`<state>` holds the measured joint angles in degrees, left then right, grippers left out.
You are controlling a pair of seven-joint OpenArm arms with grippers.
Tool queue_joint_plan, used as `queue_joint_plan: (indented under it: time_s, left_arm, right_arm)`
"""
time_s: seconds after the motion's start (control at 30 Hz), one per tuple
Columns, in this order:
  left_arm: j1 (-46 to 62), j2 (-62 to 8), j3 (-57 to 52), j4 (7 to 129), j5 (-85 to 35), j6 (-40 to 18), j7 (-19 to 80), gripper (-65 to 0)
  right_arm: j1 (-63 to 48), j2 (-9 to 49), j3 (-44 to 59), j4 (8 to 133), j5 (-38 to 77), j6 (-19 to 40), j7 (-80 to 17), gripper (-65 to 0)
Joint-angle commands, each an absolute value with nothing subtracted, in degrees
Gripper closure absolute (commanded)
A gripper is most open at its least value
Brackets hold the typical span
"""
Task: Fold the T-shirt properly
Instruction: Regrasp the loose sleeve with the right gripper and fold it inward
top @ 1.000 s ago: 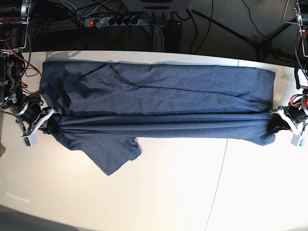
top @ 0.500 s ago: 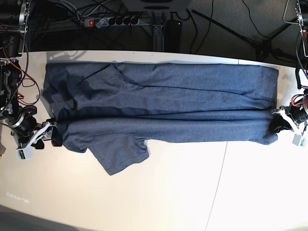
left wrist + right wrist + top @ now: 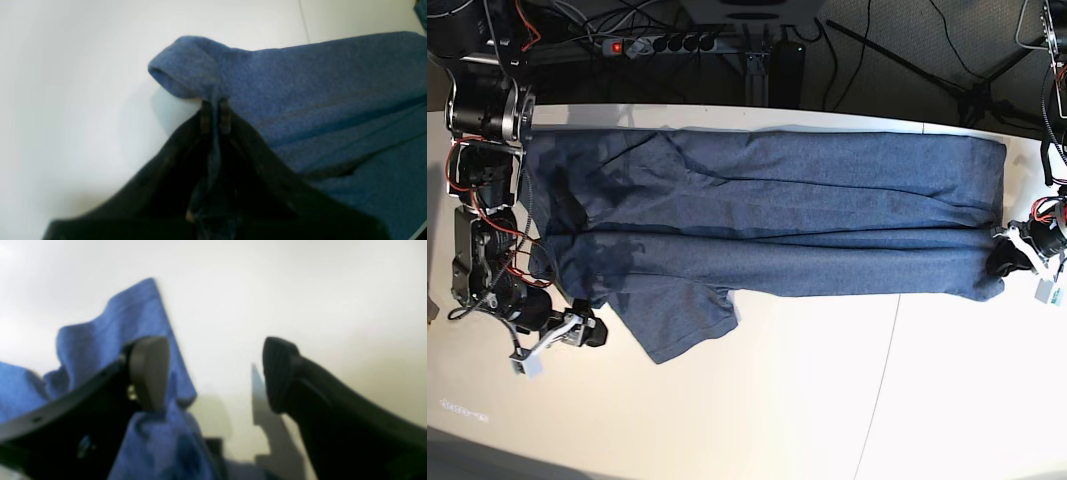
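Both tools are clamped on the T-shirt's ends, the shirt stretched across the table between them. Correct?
Not quite. Only the left tool is clamped on the T-shirt. The right wrist view shows the right tool open, nothing between its pads; the shirt lies across the table.

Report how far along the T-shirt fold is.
Done: the T-shirt lies spread lengthwise on the table, one long edge folded over. In hand: the left gripper is shut on the hem corner; the right gripper is open, clear of the cloth. Left: the sleeve sticks out, and the crosswise folds are not yet made.
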<state>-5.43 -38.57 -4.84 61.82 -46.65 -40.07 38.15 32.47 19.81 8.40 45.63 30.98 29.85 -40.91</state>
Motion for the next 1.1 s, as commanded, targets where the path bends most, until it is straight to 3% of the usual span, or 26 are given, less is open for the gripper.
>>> queue_joint_plan:
  time_s: [0.0, 0.23, 0.5, 0.77, 0.83, 0.93, 0.97, 1.07]
  left_arm:
    - [-6.37, -40.01, -5.39, 62.63, -47.42, -40.0, 37.12, 0.0]
    - [-6.5, -40.01, -5.39, 62.63, -48.49, -40.0, 37.15, 0.0]
    - [-6.52, -40.01, -5.39, 62.63, -48.69, -40.0, 37.12, 0.0]
    - [-6.52, -40.03, -5.39, 62.63, -48.64, -40.0, 37.1, 0.0]
    - [-6.52, -40.01, -5.39, 62.63, -48.66, -40.0, 37.1, 0.0]
    - [-6.52, -40.01, -5.39, 62.63, -48.66, -40.0, 37.1, 0.0]
    - [-6.52, -40.01, -5.39, 62.63, -48.64, -40.0, 37.08, 0.0]
    - [-6.52, -40.01, -5.39, 62.63, -48.64, -40.0, 37.08, 0.0]
  right_arm:
    - [35.27, 19.66, 8.71, 44.58, 31.7, 32.82, -39.38, -43.9]
    - [39.13, 14.52, 8.67, 35.0, 27.29, 32.82, -39.51, -43.9]
    - [39.18, 9.91, 8.12, 32.42, 23.94, 32.88, -40.23, -43.9]
    - [39.18, 8.56, -6.39, 32.45, 21.8, 32.84, -41.87, -43.7]
    - [39.18, 8.56, -9.98, 32.47, 19.51, 32.84, -41.8, -34.4]
    - [39.18, 8.86, -13.28, 32.47, 17.85, 32.8, -40.71, -5.6]
    - [39.18, 8.88, -13.63, 32.47, 16.93, 32.8, -40.45, 0.0]
    - [39.18, 9.37, -13.63, 32.88, 15.84, 32.8, -39.72, 0.0]
